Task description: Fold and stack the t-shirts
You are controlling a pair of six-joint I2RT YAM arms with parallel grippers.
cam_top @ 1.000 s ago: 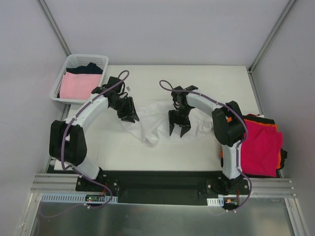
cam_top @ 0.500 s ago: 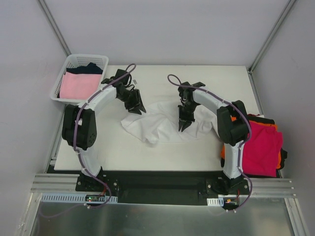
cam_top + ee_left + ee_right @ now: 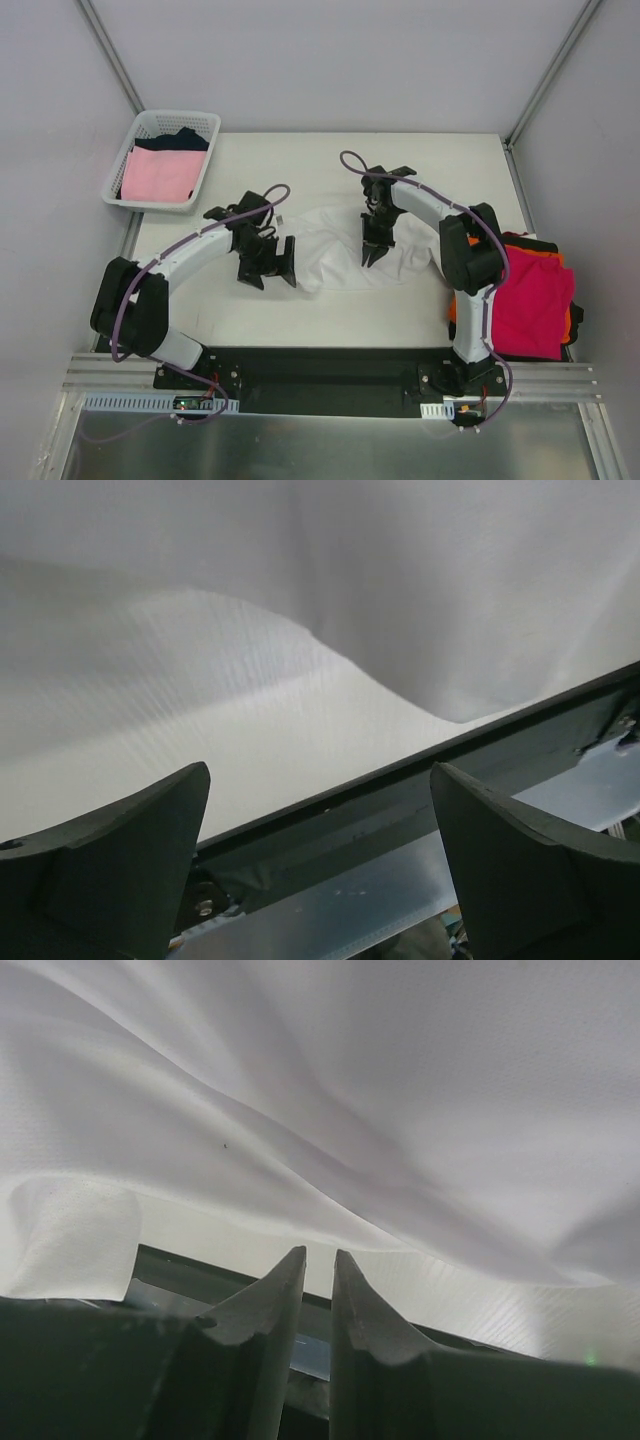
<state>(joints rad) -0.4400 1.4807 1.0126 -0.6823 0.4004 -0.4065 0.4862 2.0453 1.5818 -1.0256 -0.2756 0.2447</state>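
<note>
White t-shirt [image 3: 335, 250] crumpled at centre of frame on smooth white table [image 3: 440, 160]; soft cloth, fine ribbed knit in my wrist views, rounded folds

Left gripper [image 3: 268, 268] at shirt's left edge, jaws wide, nothing between; fingers [image 3: 110, 870] dark, matt, wedge-shaped

Right gripper [image 3: 373, 250] over shirt's lower middle part, jaws near together, thin slit; I cannot tell if cloth nipped

Upper left: white plastic lattice basket [image 3: 128, 150], pale pink shirt [image 3: 160, 175], dark shirt [image 3: 182, 138] behind it

Right edge: flat magenta shirt [image 3: 530, 300] over orange shirt [image 3: 568, 322]
</note>
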